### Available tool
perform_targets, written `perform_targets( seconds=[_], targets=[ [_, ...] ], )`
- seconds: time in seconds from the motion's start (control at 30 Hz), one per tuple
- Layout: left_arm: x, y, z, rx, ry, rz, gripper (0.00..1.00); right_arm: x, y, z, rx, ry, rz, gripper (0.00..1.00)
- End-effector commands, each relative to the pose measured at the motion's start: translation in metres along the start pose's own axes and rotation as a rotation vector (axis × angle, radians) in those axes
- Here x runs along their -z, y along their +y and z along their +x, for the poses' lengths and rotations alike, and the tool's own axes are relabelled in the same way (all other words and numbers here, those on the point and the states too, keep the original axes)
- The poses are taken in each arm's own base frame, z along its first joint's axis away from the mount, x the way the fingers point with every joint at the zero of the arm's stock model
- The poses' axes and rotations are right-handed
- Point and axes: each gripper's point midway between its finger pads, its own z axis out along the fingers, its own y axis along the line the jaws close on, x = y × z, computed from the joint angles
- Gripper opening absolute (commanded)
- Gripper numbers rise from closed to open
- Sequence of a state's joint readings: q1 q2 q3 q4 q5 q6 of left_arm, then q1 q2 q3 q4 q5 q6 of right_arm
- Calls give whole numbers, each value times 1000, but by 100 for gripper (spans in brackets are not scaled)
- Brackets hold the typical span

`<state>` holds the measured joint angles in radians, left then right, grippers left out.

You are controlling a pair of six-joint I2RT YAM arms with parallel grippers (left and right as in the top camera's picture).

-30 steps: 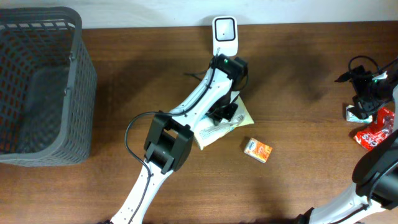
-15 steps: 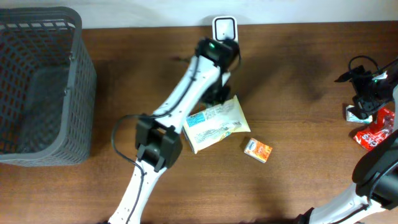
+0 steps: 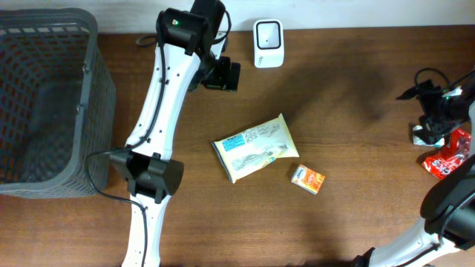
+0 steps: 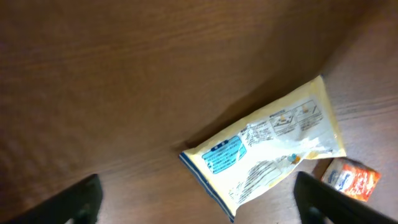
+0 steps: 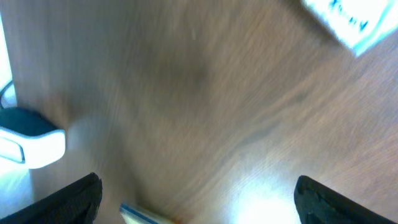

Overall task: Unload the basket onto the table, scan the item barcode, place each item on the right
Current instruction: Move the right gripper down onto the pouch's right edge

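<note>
1. Now that the left tool has let go, it stands spread wide and empty, lifted to the far side of the tabletop, just left of the scanner.
2. The pouch lies flat in the middle of the tabletop with its printed face up. It is on the near side of the scanner and well apart from it.
3. A second ago this tool was clenched and pressed down on the pouch. Since then the pouch has turned slightly and ended up a little further left.
4. A small orange box sits just near-right of the pouch, apart from it.
5. Nothing is held up to the scanner now. This reads as the pouch's turn being either finished or dropped, so the next grasp would be the small white packet at the far right.
6. The right tool is also released and empty. It has stayed at the far right by a red packet.
</note>
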<state>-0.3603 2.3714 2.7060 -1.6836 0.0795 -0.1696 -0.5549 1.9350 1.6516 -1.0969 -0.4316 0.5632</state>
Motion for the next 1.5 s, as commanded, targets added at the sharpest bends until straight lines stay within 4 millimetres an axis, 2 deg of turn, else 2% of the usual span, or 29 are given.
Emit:
perform_targets(
  seconds=[0.0,0.07,0.17,0.27,0.3,0.37,0.5,0.67,0.73,0.83,0.9,0.93,1.07,1.13,1.33,1.37,1.43,1.47],
  targets=[
    [-17,-3,17,1,91,21,99,-1,41,35,199,146,-216,98],
    [-30,0,24,5,134,14,99,-7,64,66,435,207,-287,99],
    [-48,5,22,15,144,11,99,-38,72,111,675,262,-167,98],
    [-61,8,21,23,149,6,99,-70,71,137,840,243,-9,99],
    [-64,10,23,24,158,0,99,-82,75,152,904,244,11,99],
    [-69,13,27,30,177,-5,99,-96,85,180,999,265,-1,98],
    [-71,27,31,50,197,-36,99,-111,98,215,1102,280,-26,99],
    [-70,39,30,76,198,-39,99,-128,83,237,1095,359,-62,99],
    [-70,41,29,81,192,-39,99,-137,70,246,1118,412,-87,99],
    [-70,41,29,81,193,-39,99,-145,62,256,1154,462,-142,99],
    [-70,41,28,80,191,-38,99,-149,62,260,1149,475,-166,96],
    [-70,41,28,80,190,-39,99,-150,64,262,1146,483,-189,90],
    [-70,41,28,80,190,-39,99,-153,69,263,1146,481,-219,86],
    [-70,41,28,80,190,-39,99,-158,67,264,1135,494,-219,75],
    [-70,41,28,80,190,-39,99,-174,64,265,1081,516,-227,63],
    [-70,41,28,80,190,-39,99,-174,65,265,1080,513,-230,54],
    [-70,41,28,80,190,-39,99,-174,68,264,1066,507,-230,28],
    [-70,41,28,80,190,-39,99,-174,68,263,1060,504,-231,23]
  ],
)
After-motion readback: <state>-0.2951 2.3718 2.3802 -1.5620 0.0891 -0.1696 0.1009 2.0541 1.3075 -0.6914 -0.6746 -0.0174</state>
